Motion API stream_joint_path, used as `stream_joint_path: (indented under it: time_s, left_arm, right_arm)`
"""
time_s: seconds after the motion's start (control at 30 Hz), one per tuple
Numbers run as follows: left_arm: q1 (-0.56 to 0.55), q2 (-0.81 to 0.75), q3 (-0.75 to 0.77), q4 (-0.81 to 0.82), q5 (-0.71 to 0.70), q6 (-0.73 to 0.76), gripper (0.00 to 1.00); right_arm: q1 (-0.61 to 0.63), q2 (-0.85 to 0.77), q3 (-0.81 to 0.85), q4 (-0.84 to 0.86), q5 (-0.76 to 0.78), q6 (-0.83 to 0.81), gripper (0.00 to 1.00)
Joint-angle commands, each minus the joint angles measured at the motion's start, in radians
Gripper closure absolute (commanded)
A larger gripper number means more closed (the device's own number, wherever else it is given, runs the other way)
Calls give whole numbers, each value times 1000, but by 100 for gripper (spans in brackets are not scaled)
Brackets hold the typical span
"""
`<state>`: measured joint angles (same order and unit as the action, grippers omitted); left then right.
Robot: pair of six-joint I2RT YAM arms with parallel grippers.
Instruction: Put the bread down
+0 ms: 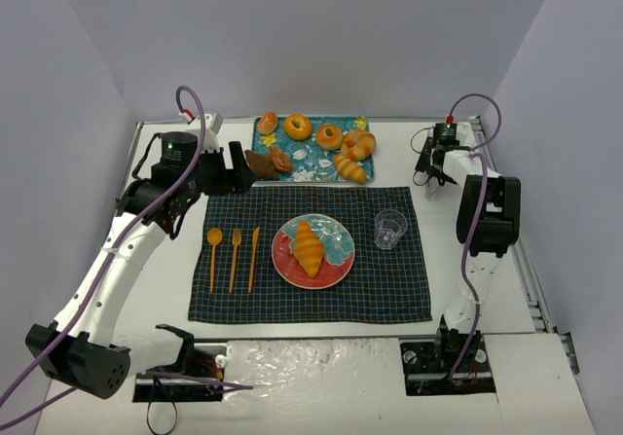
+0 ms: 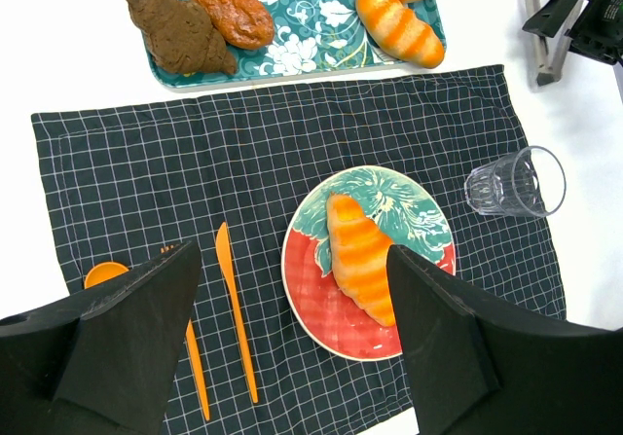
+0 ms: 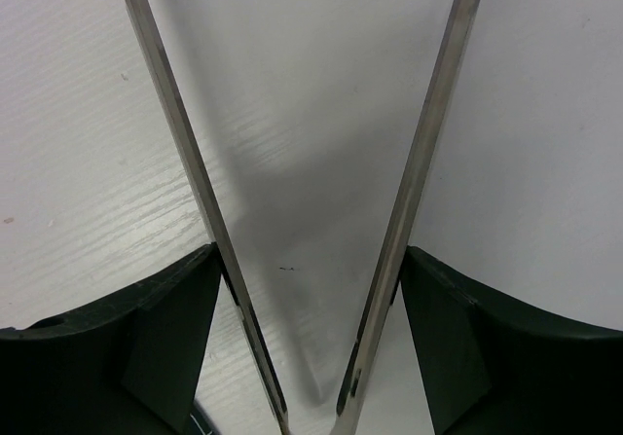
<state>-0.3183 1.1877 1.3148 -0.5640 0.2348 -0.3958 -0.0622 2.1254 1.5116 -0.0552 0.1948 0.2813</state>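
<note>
Shows the bread (image 1: 310, 248) lying on the plate (image 1: 341, 265) mid-mat, long axis running near to far with a slight slant. Finds the left gripper (image 2: 290, 252) spread wide and empty beside the tray (image 1: 313, 167), bread nearward and rightward of it. Puts the right gripper (image 3: 310, 255) well apart, clasping metal tongs (image 3: 185, 153). Makes the left arm nearer; placing looks done.

I have the left arm stretched far forward, its end effector (image 1: 237, 168) hanging high above the surface, fingers (image 2: 146, 308) spread wide and empty. The right arm is reached forward to the far right, its end effector (image 1: 429, 174) pointing down and clasping metal tongs (image 3: 409, 211).
</note>
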Motion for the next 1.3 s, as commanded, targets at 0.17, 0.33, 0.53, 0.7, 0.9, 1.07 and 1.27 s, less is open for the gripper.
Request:
stream_joint_path:
  time_s: [0.17,0.33,0.53,0.7,0.9,1.07,1.27]
  left_arm:
    - [4,-10,55,46,-3,17,27]
    - [4,-12,57,46,-3,17,27]
    - [4,-15,50,47,-2,16,27]
    - [4,-14,50,50,-2,15,27]
    - [4,-10,52,49,0,14,27]
    - [4,-11,54,50,0,14,27]
    - [4,-11,61,50,-5,14,27]
  right_arm:
    - [16,-41,4,6,54,-19,23]
    - [16,-67,-1,-13,77,-11,23]
    - [23,-140,-10,-40,130,-17,22]
    - [31,-243,-21,-47,126,-17,21]
    - [63,-337,-13,-55,67,-13,19]
    - [143,-435,3,-50,-37,-12,18]
    - [239,-573,-24,19,-247,18,14]
